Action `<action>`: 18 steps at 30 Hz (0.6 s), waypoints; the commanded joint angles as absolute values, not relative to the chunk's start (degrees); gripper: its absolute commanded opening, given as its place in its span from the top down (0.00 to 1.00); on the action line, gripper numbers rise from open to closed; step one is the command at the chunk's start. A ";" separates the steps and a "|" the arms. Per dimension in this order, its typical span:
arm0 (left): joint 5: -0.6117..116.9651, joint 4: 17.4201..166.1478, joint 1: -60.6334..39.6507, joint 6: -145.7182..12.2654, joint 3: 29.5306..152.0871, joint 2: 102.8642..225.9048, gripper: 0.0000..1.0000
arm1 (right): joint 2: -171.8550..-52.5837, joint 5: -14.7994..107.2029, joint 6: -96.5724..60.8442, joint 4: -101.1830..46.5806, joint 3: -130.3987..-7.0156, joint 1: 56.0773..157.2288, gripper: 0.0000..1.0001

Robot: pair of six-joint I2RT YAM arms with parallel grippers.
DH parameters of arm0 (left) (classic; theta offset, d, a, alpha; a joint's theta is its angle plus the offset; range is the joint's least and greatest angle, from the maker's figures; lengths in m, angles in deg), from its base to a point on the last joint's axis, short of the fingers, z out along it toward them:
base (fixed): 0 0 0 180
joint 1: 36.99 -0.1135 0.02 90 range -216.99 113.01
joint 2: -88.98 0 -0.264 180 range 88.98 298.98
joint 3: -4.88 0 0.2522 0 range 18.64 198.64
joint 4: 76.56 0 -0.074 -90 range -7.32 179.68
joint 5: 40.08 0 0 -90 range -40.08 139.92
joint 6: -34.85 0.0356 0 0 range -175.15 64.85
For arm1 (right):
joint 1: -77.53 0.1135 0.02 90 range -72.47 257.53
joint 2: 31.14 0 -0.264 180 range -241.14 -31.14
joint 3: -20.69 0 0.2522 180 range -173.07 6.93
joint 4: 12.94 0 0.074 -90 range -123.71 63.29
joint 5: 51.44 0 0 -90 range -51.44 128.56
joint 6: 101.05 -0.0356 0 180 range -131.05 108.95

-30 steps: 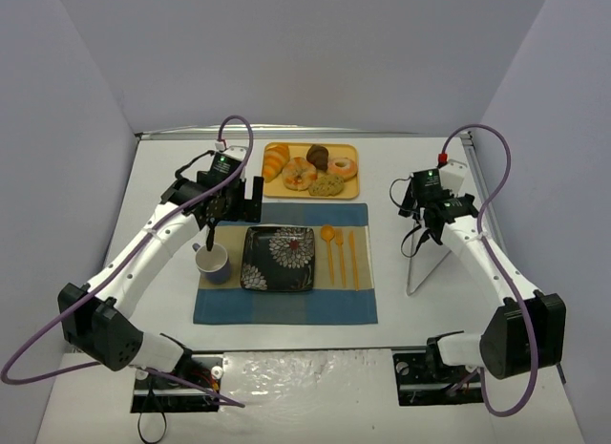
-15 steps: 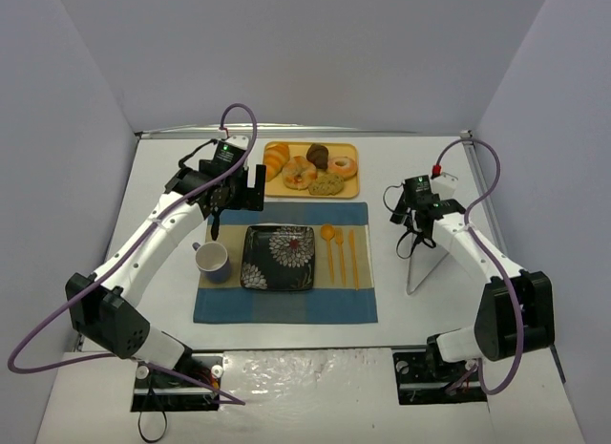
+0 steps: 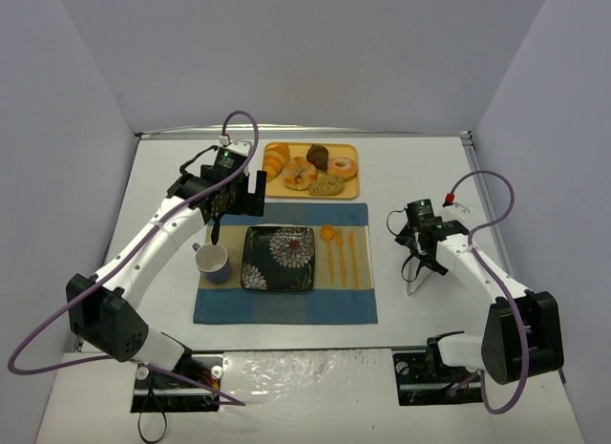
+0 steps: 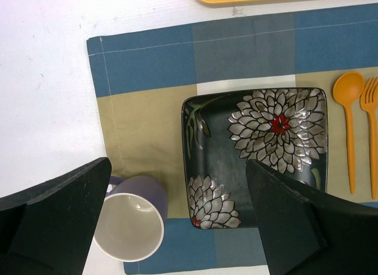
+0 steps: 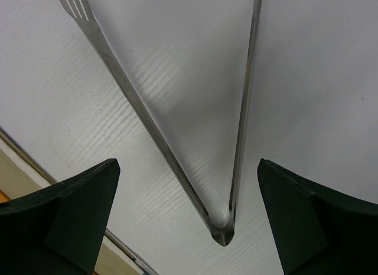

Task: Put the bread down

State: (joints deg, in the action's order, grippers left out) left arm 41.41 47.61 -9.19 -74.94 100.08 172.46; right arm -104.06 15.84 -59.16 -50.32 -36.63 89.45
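The bread (image 3: 326, 184), flat, tan and speckled, lies at the front of the orange tray (image 3: 270, 189), next to a croissant (image 3: 275, 160) and two ring doughnuts. My left gripper (image 3: 230, 222) is open and empty, hovering above the placemat between the mug and the plate; the left wrist view shows its gap (image 4: 177, 174) wide. My right gripper (image 3: 420, 245) is open and empty, its fingers either side of the hinged end of the metal tongs (image 5: 149, 122) lying on the table. In the right wrist view the gap (image 5: 188, 174) is wide. The bread is out of both wrist views.
A black floral plate (image 3: 250, 272) and a lavender mug (image 3: 212, 262) sit on the blue and tan placemat (image 3: 286, 306). An orange spoon (image 3: 328, 238), fork and knife lie right of the plate. A dark muffin (image 3: 317, 156) is on the tray. The tongs (image 3: 426, 269) lie at the right.
My right gripper has moved nearer and lower, down over the tongs. My left gripper has barely moved.
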 commanded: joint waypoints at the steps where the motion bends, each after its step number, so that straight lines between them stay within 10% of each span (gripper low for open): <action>1: 42.57 51.73 -10.33 -74.22 99.97 168.34 0.03 | -104.95 12.97 -61.15 -48.70 -35.41 88.95 0.00; 18: 44.66 52.34 -11.75 -73.43 99.73 168.15 0.03 | -108.36 13.25 -59.26 -40.81 -29.17 89.05 0.00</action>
State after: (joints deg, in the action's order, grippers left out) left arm 44.44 49.55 -11.36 -74.18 97.58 170.38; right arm -106.74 15.80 -59.30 -44.28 -29.51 89.45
